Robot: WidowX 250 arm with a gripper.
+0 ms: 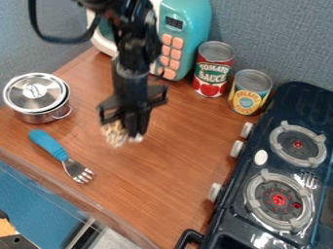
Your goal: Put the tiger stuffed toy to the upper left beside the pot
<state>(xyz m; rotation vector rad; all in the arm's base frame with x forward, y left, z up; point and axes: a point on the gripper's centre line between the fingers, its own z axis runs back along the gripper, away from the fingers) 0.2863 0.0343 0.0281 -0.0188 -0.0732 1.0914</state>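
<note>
My gripper (133, 134) hangs over the middle of the wooden counter, its fingers shut on the tiger stuffed toy (114, 133). Tan and whitish parts of the toy stick out at the left of the fingers, and a small pale bit shows below them; the rest is hidden behind the gripper. To the left stands the silver pot (40, 116) with its shiny lid on, apart from the toy.
A blue-handled fork (50, 146) lies below the pot. Behind the arm stands a teal toy microwave (189, 24). A tomato sauce can (212, 70) and a yellow-labelled can (249, 93) are at the back, with a dark stove (260, 155) at the right.
</note>
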